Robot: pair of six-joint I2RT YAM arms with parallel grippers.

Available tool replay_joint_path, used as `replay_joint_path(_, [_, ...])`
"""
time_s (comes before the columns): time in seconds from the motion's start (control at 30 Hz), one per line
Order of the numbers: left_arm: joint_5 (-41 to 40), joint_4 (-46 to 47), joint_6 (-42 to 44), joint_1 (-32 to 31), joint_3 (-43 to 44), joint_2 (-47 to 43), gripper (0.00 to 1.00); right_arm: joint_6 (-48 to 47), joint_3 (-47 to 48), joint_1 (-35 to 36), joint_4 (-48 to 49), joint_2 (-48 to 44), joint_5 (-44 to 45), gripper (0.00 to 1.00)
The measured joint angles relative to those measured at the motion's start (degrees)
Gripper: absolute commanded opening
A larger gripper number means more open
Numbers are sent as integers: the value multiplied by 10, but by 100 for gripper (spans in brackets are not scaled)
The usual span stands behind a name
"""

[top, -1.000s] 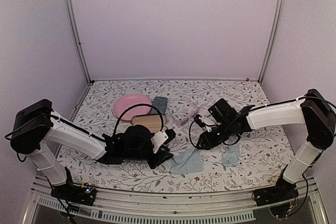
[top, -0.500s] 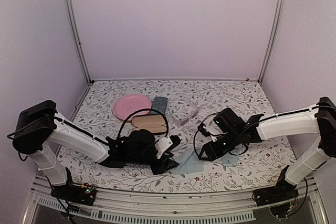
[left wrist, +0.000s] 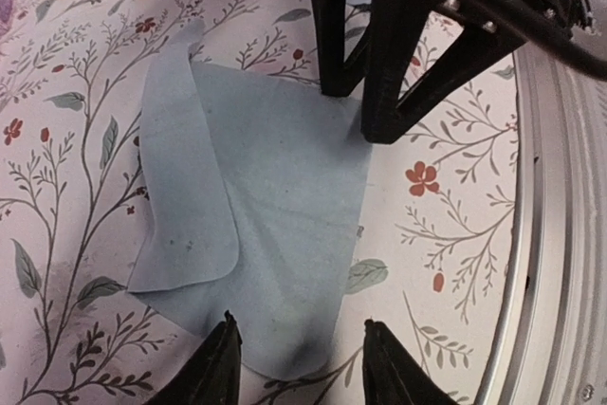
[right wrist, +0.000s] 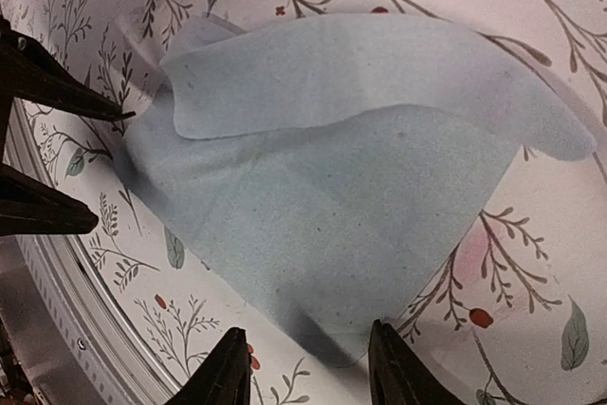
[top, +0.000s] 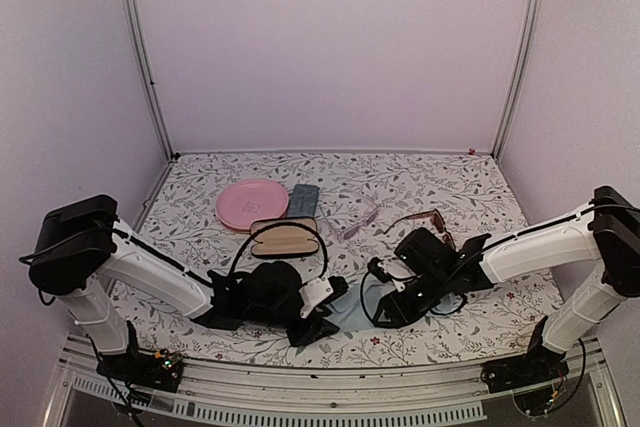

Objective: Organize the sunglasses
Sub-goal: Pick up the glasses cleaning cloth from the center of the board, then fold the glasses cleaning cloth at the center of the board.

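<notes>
**Sunglasses lie at mid-frame, behind both arms**

At far left of the top view, the left arm (top: 150,272) stretches low across the flowered table (top: 480,187) toward the bottom middle. Above it, in the upper left of the tabletop, sits a pink plate (top: 252,203). A grey-blue case (top: 304,199) lies just beside the plate's right edge. Below those two lies an oval case (top: 284,237), black-rimmed and tan on top.

The left gripper (left wrist: 299,359) is down near the table's front edge. Its jaws stand apart with nothing pinched between them, and they straddle the near corner of a light blue cloth (left wrist: 266,234). The cloth lies flat on the table with one flap folded over on its left side in that wrist view.

A little right of centre, above the cloth, rests the pale pink pair (top: 360,219), well apart from either gripper.

The right gripper (right wrist: 308,362) faces the left one across the same cloth. Its jaws are also parted and hold nothing, and the cloth's edge lies between its fingertips (right wrist: 228,367).

Just right of the pale pair is the reddish-brown pair (top: 425,220), lying near the right arm (top: 530,242) where it crosses the table.
</notes>
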Motion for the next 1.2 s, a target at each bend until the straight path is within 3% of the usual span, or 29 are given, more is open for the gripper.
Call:
replay_joint_path(0.37, [-16, -17, 1, -12, -4, 18, 37, 15, 0, 26, 34, 16, 19, 33])
replay_joint_path(0.73, [-28, -16, 4, -13, -4, 21, 12, 23, 0, 29, 32, 17, 34, 20])
replay_joint_path(0.9, [-29, -13, 6, -13, -4, 22, 1, 25, 0, 29, 25, 16, 35, 9])
replay_joint_path(1.07, [-37, -19, 6, -13, -4, 18, 0, 24, 0, 29, 17, 4, 35, 1])
replay_joint_path(1.2, [-49, -41, 4, -11, -1, -6, 0, 21, 12, 29, 3, -19, 35, 0])
